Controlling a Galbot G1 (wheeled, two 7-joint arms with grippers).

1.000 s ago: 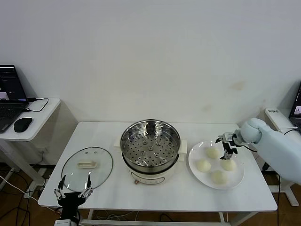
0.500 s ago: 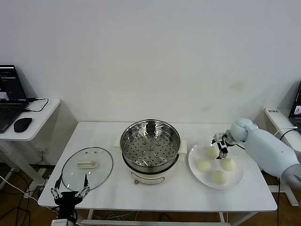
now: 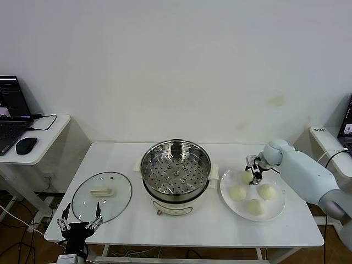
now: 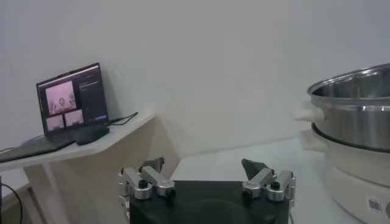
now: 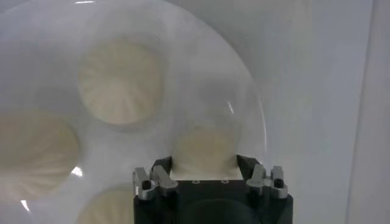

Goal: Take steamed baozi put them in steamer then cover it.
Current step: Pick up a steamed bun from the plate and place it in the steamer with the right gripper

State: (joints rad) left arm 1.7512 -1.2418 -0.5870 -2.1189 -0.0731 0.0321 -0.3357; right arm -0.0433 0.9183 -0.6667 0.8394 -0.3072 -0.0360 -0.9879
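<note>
Four steamed baozi lie on a white plate (image 3: pixel 226 186) to the right of the steamer (image 3: pixel 176 168). My right gripper (image 3: pixel 254 174) reaches down at the back-left baozi (image 3: pixel 245 176). In the right wrist view that baozi (image 5: pixel 204 149) sits between the two fingers (image 5: pixel 162 168), which are still apart, so the right gripper (image 5: pixel 204 163) is not yet shut on it. The steel basket is empty. The cover (image 3: pixel 102 191), a glass lid, lies flat on the table left of the steamer. My left gripper (image 3: pixel 80 224) hangs open at the table's front left edge, holding nothing (image 4: pixel 204 167).
Three more baozi (image 3: pixel 237 193) (image 3: pixel 267 191) (image 3: pixel 254 206) crowd the plate close around the gripper. A side desk (image 3: pixel 47 144) with a laptop (image 4: pixel 70 100) and a mouse (image 3: pixel 26 145) stands left of the table. The steamer's wall (image 4: pixel 356 115) rises near the left gripper.
My right gripper moved left across the plate from the right-hand bun to the back-left one and began to close around it. The left gripper shifted slightly at the table's front edge.
</note>
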